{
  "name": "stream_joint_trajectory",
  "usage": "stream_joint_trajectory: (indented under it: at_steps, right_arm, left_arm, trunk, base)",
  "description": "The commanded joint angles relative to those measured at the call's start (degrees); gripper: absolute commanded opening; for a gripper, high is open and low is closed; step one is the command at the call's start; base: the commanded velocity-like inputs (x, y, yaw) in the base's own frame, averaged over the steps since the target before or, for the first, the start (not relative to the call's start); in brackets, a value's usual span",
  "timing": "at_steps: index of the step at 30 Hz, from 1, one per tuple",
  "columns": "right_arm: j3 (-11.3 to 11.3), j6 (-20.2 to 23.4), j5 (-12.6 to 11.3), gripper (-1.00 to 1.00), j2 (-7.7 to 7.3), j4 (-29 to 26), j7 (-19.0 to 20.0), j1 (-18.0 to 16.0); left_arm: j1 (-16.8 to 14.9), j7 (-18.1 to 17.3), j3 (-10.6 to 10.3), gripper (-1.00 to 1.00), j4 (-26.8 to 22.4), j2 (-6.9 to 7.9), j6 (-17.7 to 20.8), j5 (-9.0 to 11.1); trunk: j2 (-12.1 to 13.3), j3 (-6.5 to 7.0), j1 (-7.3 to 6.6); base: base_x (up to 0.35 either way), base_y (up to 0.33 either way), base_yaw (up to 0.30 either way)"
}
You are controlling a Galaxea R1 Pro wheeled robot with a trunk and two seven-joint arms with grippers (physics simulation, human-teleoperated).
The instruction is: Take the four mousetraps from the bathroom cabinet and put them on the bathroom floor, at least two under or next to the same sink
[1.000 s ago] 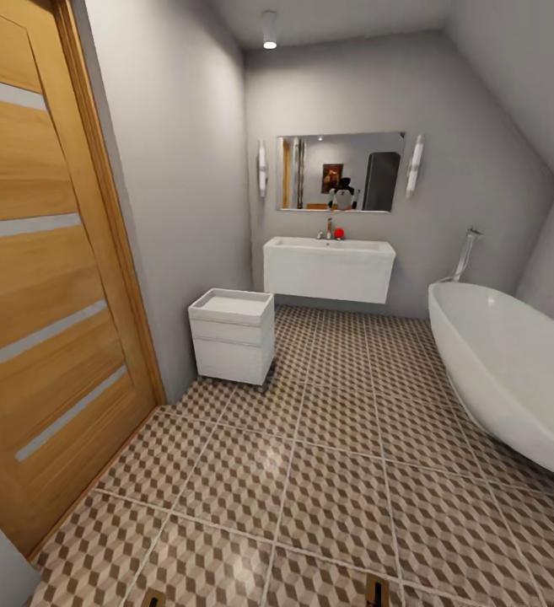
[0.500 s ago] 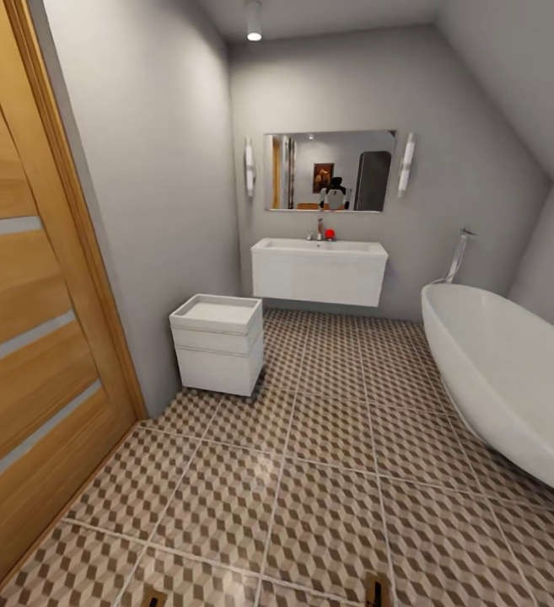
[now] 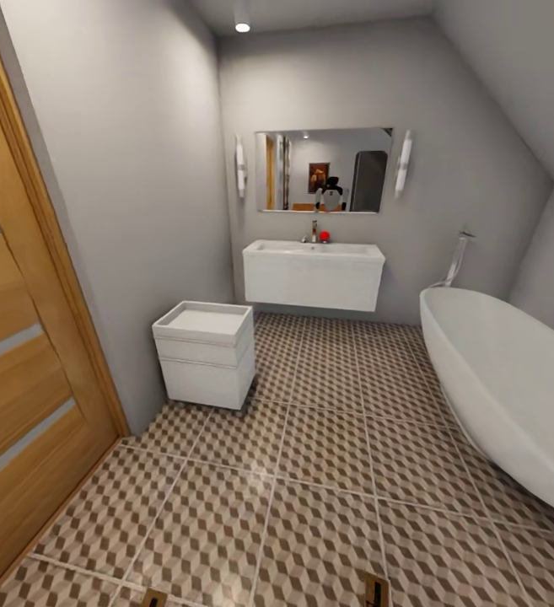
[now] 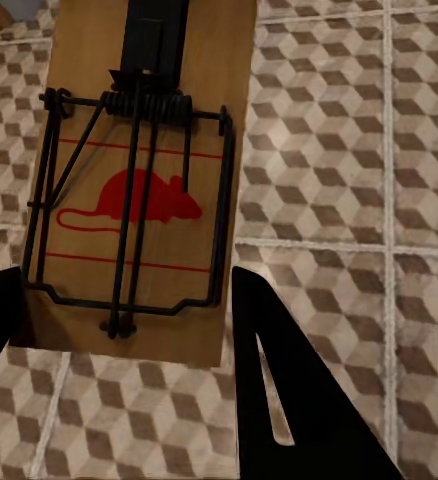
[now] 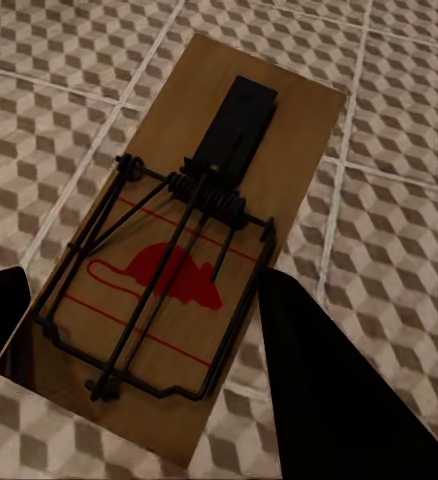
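Note:
In the left wrist view, my left gripper (image 4: 127, 300) is shut on a mousetrap (image 4: 139, 170), a brown board with a dark spring bar and a red mouse mark, held above the bathroom floor (image 4: 359, 150). My right gripper (image 5: 144, 300) is likewise shut on a second mousetrap (image 5: 189, 260) over the cube-patterned tiles. The ends of both traps peek in at the head view's lower edge (image 3: 153, 598) (image 3: 376, 589). The white sink (image 3: 313, 274) hangs on the far wall, several tiles ahead. The cabinet is in view.
A small white drawer unit (image 3: 205, 354) stands by the left wall. The wooden door (image 3: 15, 379) lines the near left. A rounded white bathtub (image 3: 504, 379) runs along the right. A mirror (image 3: 323, 170) hangs above the basin. Open floor (image 3: 327, 472) lies between them.
The camera has rolled forward into the room: the door slides off to the left, and the drawer unit and basin have shifted left. Both traps stay held.

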Motion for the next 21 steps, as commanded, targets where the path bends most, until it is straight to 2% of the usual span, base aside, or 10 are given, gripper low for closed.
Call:
stream_joint_trajectory:
  at_steps: [1,16,21]
  right_arm:
    - [0.11,-0.11,0.35,-1.0,0.0,0.05,-0.16,-0.05]
    - [0.11,-0.11,0.35,-1.0,0.01,0.05,-0.16,-0.05]
    - [0.11,-0.11,0.35,-1.0,0.0,0.05,-0.16,-0.05]
  left_arm:
    - [-0.02,0.79,-0.5,-1.0,-0.14,0.05,0.07,-0.07]
    - [-0.02,0.79,-0.5,-1.0,-0.14,0.04,0.07,-0.07]
    - [-0.02,0.79,-0.5,-1.0,-0.14,0.04,0.07,-0.07]
  trunk:
    - [-0.03,-0.06,0.03]
    - [-0.03,-0.06,0.03]
    - [-0.03,-0.06,0.03]
  base:
    - [0.306,-0.097,-0.189]
    - [0.306,-0.097,-0.248]
    - [0.306,-0.097,-0.035]
